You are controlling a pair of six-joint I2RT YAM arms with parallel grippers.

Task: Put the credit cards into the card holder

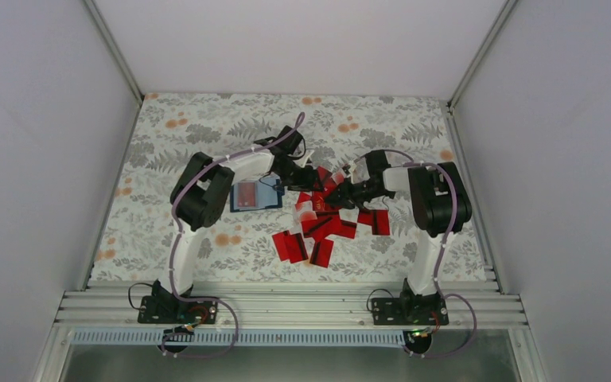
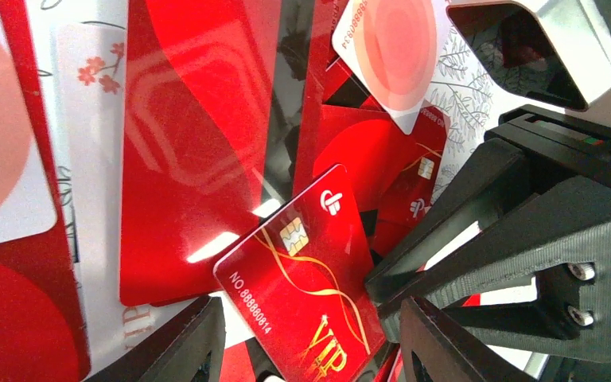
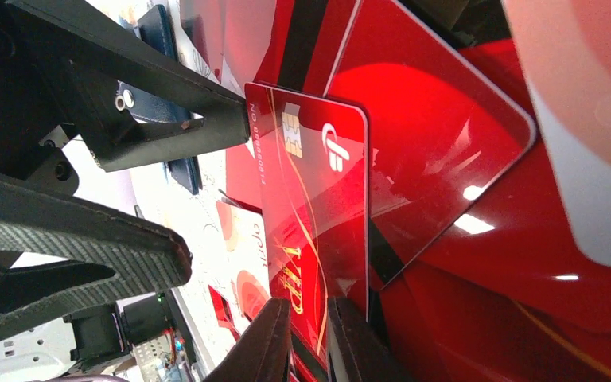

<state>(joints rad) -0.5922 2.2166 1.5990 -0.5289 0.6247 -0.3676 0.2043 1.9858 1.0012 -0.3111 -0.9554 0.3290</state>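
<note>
My right jaws are pinched on the lettered end of the VIP card [image 3: 318, 183], lifting it clear of the other credit cards [image 1: 326, 227] that lie heaped and overlapping in the middle of the worktop [image 1: 207, 127]. I grip it by one short end so that the chip end and both long edges stay free for the other arm.

My left jaws are spread and sit on either side of that same card, one finger just at its chip-end corner. From the left wrist view I cannot tell whether either finger actually presses on it, so I take them as open and ready, not gripping. This looks to me like a handover: the card is held up off the heap because flat on the pile it would be too thin to grasp across its width.

The card holder [image 1: 273, 197] lies on the worktop to the left of the heap, just beside my left forearm and apart from the loose cards. A pale red card shows against its light blue face. That is on my left arm's side, so passing the card over makes sense. Most of the cards are not yet in it.
</note>
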